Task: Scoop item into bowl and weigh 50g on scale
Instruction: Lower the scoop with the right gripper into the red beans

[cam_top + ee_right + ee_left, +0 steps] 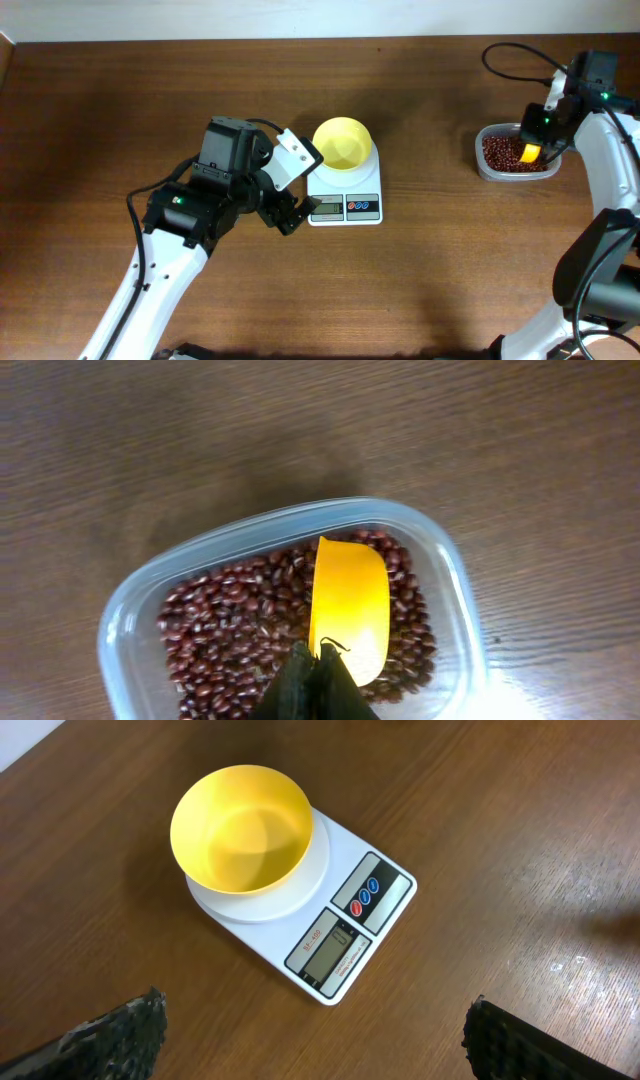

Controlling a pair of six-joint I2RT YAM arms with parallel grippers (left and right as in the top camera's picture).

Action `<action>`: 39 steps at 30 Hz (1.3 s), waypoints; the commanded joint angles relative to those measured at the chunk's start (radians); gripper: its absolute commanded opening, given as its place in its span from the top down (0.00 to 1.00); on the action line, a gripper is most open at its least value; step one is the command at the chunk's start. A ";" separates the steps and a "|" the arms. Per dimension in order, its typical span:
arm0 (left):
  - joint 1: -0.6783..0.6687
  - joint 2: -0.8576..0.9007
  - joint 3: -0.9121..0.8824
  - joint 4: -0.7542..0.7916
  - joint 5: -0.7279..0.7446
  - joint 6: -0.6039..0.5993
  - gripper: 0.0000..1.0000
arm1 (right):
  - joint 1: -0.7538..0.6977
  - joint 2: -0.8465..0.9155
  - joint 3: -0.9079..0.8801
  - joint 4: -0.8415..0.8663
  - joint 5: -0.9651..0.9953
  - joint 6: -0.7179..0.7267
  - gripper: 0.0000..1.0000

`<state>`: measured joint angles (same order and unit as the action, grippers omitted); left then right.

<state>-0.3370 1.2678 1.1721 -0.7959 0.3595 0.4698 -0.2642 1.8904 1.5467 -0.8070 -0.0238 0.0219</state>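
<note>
The pale yellow bowl (343,142) stands empty on the white scale (345,196); both show in the left wrist view, bowl (241,828) on scale (345,935). My left gripper (290,214) is open and empty just left of the scale's front; its fingertips (315,1040) are far apart over bare wood. The red-brown beans (505,152) fill a clear tub (481,148) at the right. My right gripper (537,130) is shut on the bright yellow scoop (349,605), which is over the beans (235,625) in the tub (125,625). The scoop looks empty.
The table is brown wood (420,290). Its far edge meets a pale wall at the top. Black cables run by the right arm near the tub.
</note>
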 commanded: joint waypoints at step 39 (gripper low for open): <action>0.006 -0.004 -0.010 0.002 0.000 -0.012 0.01 | -0.204 0.080 -0.144 0.039 -0.675 -0.015 0.96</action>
<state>-0.3370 1.2678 1.1721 -0.7959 0.3595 0.4698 -0.4698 1.9095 1.4254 -0.7799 -0.6250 -0.0154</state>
